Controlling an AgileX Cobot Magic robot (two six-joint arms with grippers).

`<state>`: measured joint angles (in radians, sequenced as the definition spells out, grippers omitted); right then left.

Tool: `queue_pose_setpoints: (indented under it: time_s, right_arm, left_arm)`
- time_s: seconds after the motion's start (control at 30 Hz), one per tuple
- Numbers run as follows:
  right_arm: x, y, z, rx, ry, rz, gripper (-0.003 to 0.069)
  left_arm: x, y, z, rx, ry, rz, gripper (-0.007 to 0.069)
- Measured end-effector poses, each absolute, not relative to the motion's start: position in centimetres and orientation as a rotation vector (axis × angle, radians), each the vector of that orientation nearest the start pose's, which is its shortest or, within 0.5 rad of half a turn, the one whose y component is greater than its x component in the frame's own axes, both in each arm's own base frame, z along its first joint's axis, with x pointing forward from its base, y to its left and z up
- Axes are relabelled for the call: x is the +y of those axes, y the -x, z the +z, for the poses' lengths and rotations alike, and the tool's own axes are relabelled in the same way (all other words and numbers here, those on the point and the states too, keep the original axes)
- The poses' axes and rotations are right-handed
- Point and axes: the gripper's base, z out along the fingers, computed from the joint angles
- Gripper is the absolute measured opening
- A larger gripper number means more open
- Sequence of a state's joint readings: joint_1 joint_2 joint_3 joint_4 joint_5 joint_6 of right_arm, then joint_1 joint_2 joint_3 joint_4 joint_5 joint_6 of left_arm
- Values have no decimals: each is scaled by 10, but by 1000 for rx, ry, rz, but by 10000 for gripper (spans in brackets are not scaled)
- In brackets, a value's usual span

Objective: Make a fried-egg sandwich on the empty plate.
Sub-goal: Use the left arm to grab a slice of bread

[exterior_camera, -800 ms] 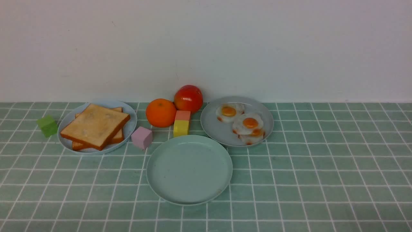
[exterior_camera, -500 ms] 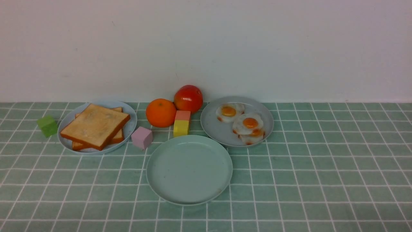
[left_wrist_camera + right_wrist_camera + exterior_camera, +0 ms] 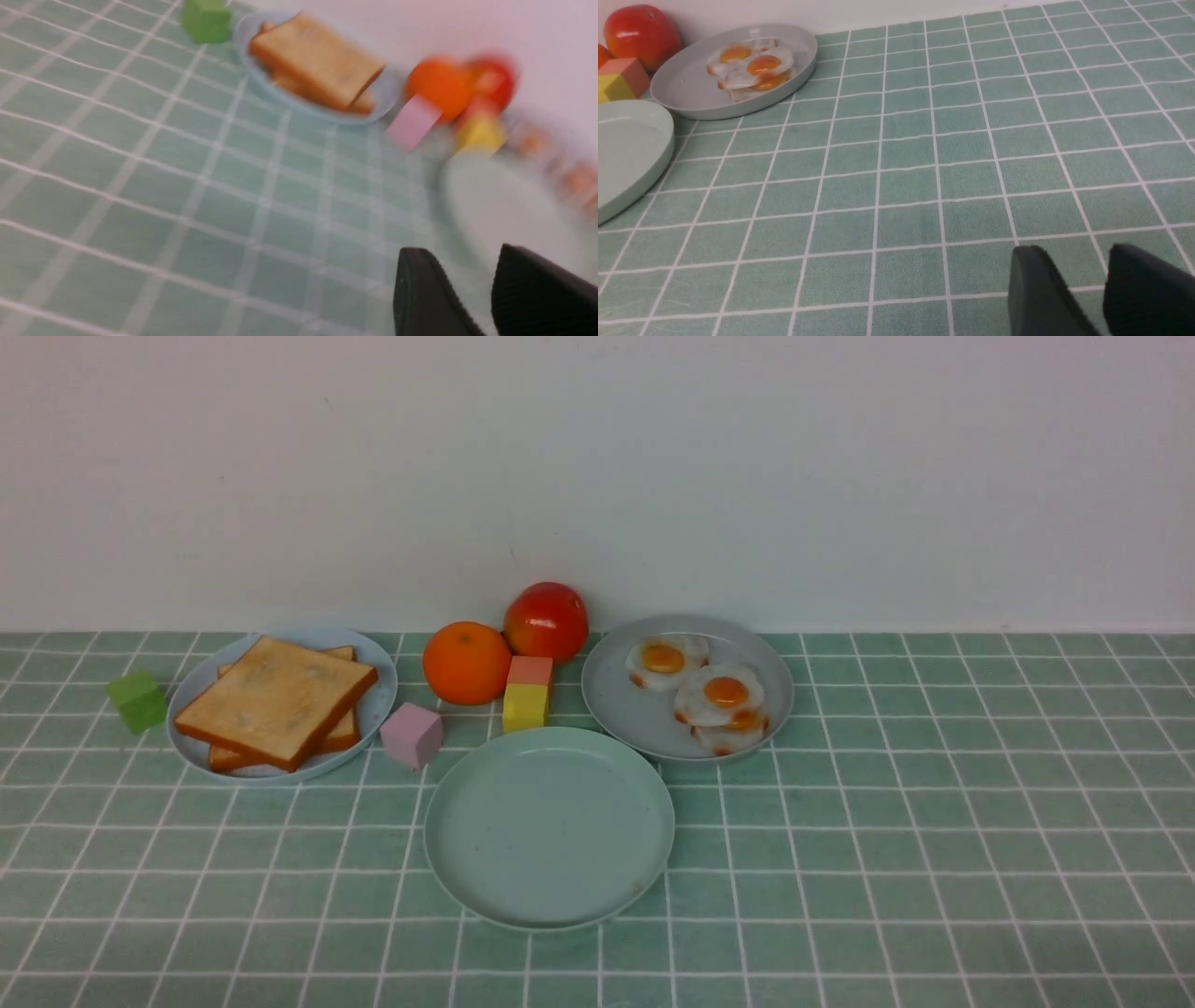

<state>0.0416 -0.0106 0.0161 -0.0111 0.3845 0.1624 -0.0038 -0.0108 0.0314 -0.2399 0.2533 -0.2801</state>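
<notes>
Green checked table [image 3: 934,821], mint plate [image 3: 549,826] central, white wall [image 3: 597,476] behind

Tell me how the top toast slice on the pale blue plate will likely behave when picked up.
The top toast slice probably stays stiff: it overhangs the lower slice without sagging. Flat and square, it should not roll. Resting skewed on that slice, it might slide when pushed.
</notes>
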Motion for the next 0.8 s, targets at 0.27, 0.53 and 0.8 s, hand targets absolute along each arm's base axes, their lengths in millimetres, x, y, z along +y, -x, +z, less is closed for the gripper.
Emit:
queue_pose_setpoints:
  time_s: [0.27,0.53,0.8]
  right_arm:
    - [2,-52,174,1873,-106,129,239]
    - [2,-52,175,1859,-102,124,239]
    - [4,-56,194,1597,-359,432,239]
  left_arm:
    - [-3,-57,199,1416,753,-815,237]
    - [-12,-53,244,1547,587,-773,66]
    - [-31,-90,306,2039,134,-572,-13]
